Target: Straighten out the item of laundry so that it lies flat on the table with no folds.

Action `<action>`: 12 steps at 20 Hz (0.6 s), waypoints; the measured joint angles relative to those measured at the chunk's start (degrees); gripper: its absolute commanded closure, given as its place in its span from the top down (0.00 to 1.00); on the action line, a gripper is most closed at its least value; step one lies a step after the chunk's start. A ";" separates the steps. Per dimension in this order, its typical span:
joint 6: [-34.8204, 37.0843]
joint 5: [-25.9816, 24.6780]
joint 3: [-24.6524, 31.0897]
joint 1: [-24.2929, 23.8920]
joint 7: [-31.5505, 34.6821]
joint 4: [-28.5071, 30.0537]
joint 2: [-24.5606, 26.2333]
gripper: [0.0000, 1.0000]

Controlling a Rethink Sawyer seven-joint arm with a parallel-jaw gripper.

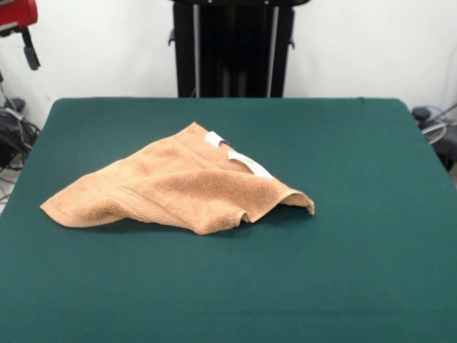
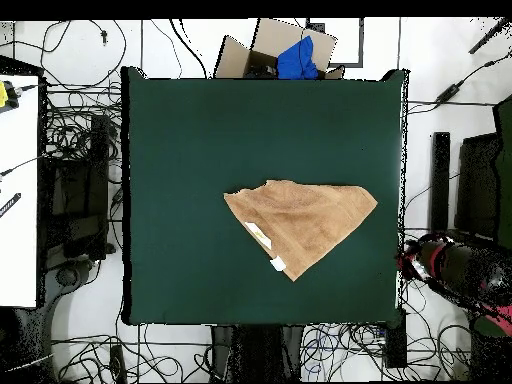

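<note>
**Operator:** What are you seeing on the surface?

**Observer:** Dark green felt-like cloth is covering the large rectangular table (image 1: pixel 371 236) you are working at, and white wall is showing behind it in the front view. Your small orange-tan terry towel (image 1: pixel 182 186) is lying near the middle of that table, with one corner close to a side edge. In the overhead view the same towel (image 2: pixel 305 222) is sitting slightly toward the base side of the table (image 2: pixel 200 130).

**Operator:** Is it lying flat?

**Observer:** No. It is folded over itself into a rough triangle, and one corner at the front view's right is lifting and curling off the cloth. A woven band is running along the lower left part. Two small white tags (image 1: pixel 239 156) are showing on the far edge, one just beside the other; overhead you are seeing them (image 2: pixel 262 240) on the towel's left slanting edge.

**Operator:** And the arm?

**Observer:** You are seeing red and black arm parts (image 2: pixel 460 275) off the table at the overhead view's right, and a red piece (image 1: pixel 18 16) in the front view's top left corner. I cannot tell whether the fingers are open or closed. Nothing is touching the towel.

**Operator:** Anything around the table?

**Observer:** Black cables (image 2: pixel 75 150) are lying tangled on the floor, and a blue item (image 2: pixel 297 60) is sitting in a cardboard box (image 2: pixel 262 42).
</note>
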 measured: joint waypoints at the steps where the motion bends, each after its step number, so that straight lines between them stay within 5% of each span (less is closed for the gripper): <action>1: -0.12 0.51 -0.02 -0.10 0.00 0.31 -0.03 1.00; 12: -6.90 3.51 -0.01 -0.31 0.00 7.64 -0.37 1.00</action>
